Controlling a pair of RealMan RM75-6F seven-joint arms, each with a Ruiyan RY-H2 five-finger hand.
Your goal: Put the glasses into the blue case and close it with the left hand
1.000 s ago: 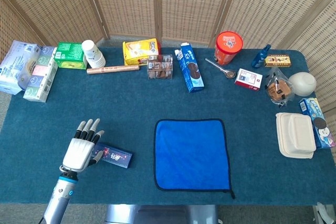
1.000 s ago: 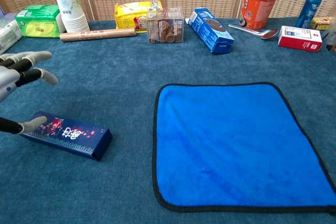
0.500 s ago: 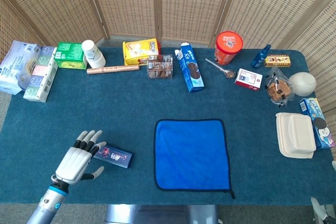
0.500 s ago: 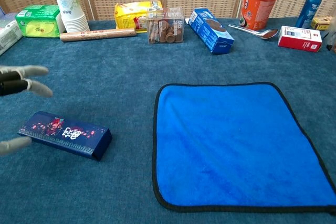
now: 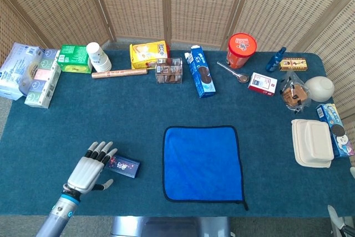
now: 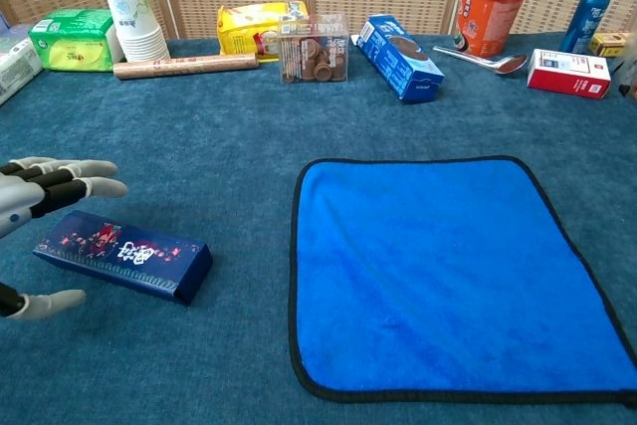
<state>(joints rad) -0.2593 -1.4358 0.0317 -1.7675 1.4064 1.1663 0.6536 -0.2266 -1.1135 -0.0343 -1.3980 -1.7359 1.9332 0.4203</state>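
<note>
Blue case, long, closed, patterned lid, flat on table; left robot hand released, fingers spread

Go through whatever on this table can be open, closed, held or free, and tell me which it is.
Blue case: closed, lying flat, not held.
Left robot hand: open, fingers spread at the case's end.
Blue cloth: spread flat, bare.
White clamshell box: closed.
Red tub: lid on.
</note>
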